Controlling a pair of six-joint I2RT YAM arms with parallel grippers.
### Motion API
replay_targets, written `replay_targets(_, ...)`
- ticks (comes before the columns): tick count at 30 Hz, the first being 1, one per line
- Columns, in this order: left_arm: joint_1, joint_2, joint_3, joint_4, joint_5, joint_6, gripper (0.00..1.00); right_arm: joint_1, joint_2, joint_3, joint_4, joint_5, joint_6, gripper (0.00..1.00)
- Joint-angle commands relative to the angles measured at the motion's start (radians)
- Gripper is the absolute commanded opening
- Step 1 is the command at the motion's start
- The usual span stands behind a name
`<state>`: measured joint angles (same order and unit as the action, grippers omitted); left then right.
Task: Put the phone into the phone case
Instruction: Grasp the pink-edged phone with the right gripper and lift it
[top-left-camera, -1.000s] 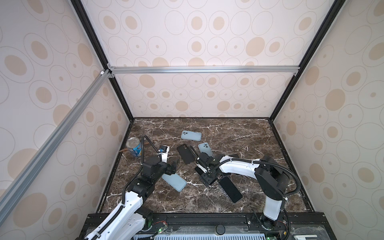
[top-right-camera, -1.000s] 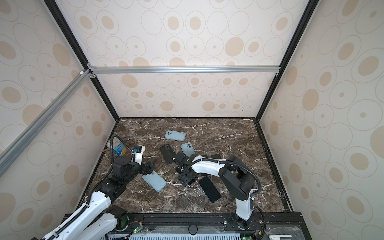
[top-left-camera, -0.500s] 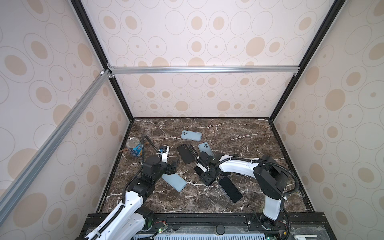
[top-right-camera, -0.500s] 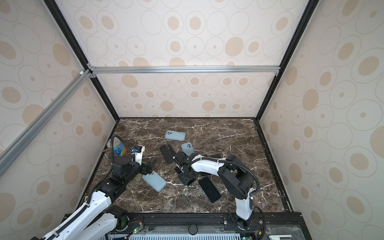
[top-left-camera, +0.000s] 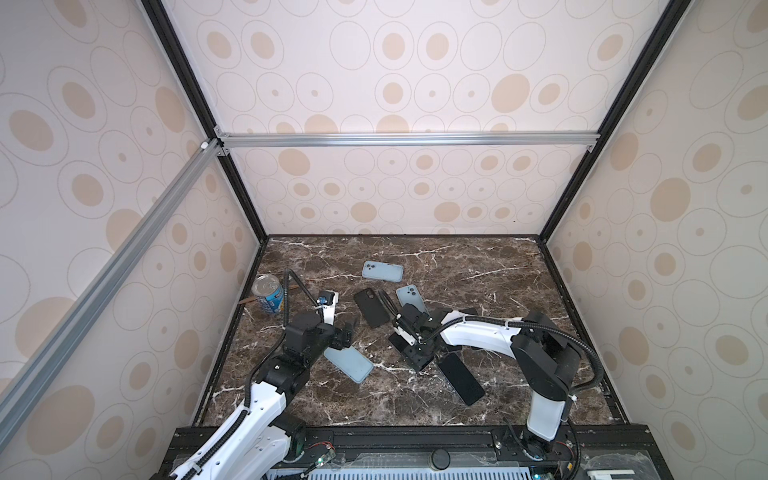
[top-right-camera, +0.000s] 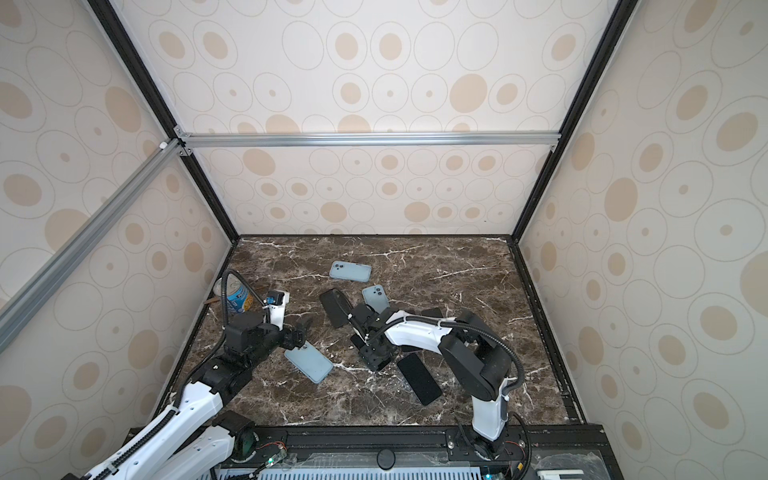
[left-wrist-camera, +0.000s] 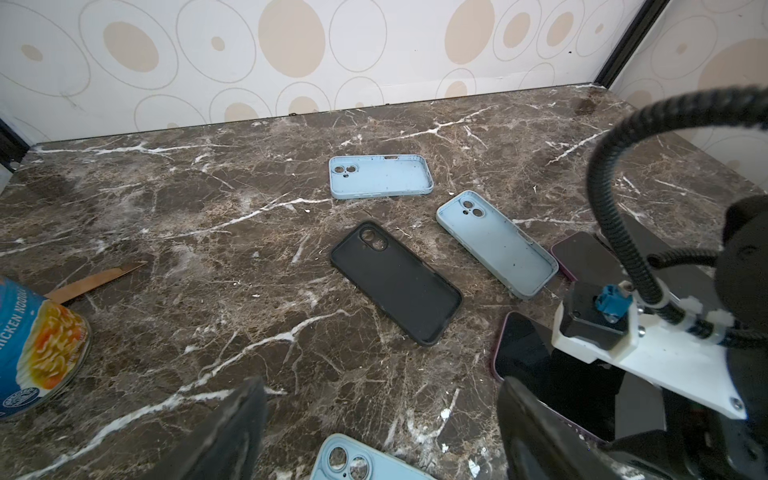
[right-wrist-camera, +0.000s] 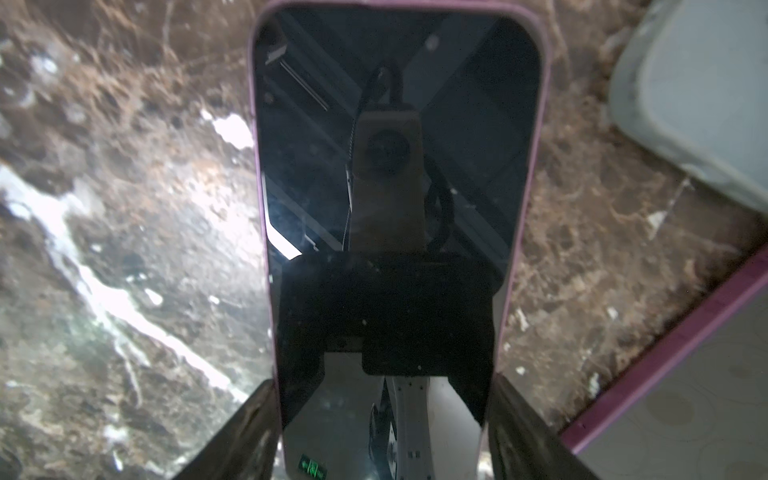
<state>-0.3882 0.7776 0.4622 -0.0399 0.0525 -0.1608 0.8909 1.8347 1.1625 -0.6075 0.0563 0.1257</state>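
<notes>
Brown marble veined in white forms the tabletop (top-left-camera: 478, 266), boxed in by cream walls printed with tan ovals. Near the middle lies an empty black phone case (top-left-camera: 371, 307) (left-wrist-camera: 397, 282), open side up, and it serves as the landmark.

Beyond the black case, toward the back wall, an empty light blue case (top-left-camera: 382, 271) (left-wrist-camera: 380, 176) lies apart from it. Just to the black case's right, a second empty light blue case (top-left-camera: 411, 298) (left-wrist-camera: 496, 245) lies at a slant, close but not touching. Well to its left, against the side wall, stands a chicken noodle soup can (top-left-camera: 269, 295) (left-wrist-camera: 37, 345) with a thin wooden stick (left-wrist-camera: 95, 282) beside it.

On the robot's side of the black case and to its right, the pink-rimmed phone (right-wrist-camera: 386, 166) (left-wrist-camera: 519, 357) lies screen up on the marble. The right gripper (right-wrist-camera: 382, 390) is low over it, with one finger (right-wrist-camera: 257, 432) against each long edge, so the jaws are clamped on the phone. The phone is in no case. Farther toward the robot than that, a black phone (top-left-camera: 462, 376) lies flat and alone.

On the robot's side of the black case and to its left, the left gripper (left-wrist-camera: 380, 390) (top-left-camera: 347, 332) hangs spread wide and holds nothing. A face-down light blue case (top-left-camera: 349, 365) (left-wrist-camera: 353, 459) lies beneath it, camera holes up. Whether a phone sits inside cannot be told.
</notes>
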Motion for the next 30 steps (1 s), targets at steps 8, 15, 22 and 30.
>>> replay_targets(8,-0.006,-0.063,0.028,-0.013,-0.032,-0.006,0.90,-0.001,-0.191,-0.115,0.100,0.031,-0.088,0.45)
replay_targets(15,-0.005,-0.019,0.122,-0.093,0.018,-0.027,0.91,0.004,-0.282,-0.168,0.163,0.045,-0.132,0.44)
replay_targets(22,-0.005,0.112,0.310,-0.216,0.197,-0.100,0.91,0.021,-0.407,-0.215,0.267,0.059,-0.167,0.44)
replay_targets(30,-0.005,0.299,0.533,-0.350,0.410,-0.258,0.87,0.033,-0.549,-0.218,0.339,0.058,-0.209,0.44)
